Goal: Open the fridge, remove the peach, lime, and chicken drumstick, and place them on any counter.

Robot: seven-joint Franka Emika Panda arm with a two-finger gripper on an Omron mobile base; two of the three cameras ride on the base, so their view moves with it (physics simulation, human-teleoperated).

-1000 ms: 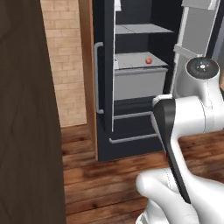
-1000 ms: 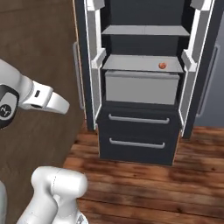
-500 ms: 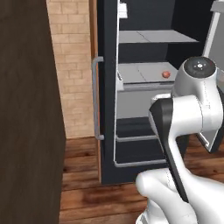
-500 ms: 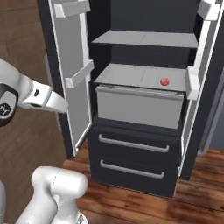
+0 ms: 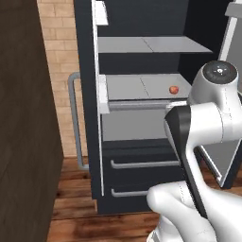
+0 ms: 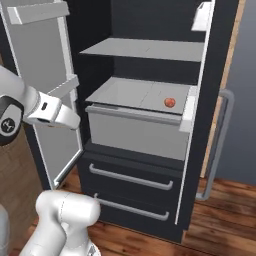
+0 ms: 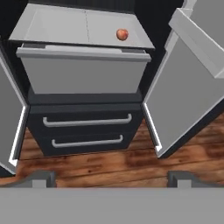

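My claw: wide open, holding nothing.
Fridge: both doors open.
Peach: on the pale shelf, far ahead of my claw, above the drawers.

Wood plank floor; brick wall; dark cabinet.
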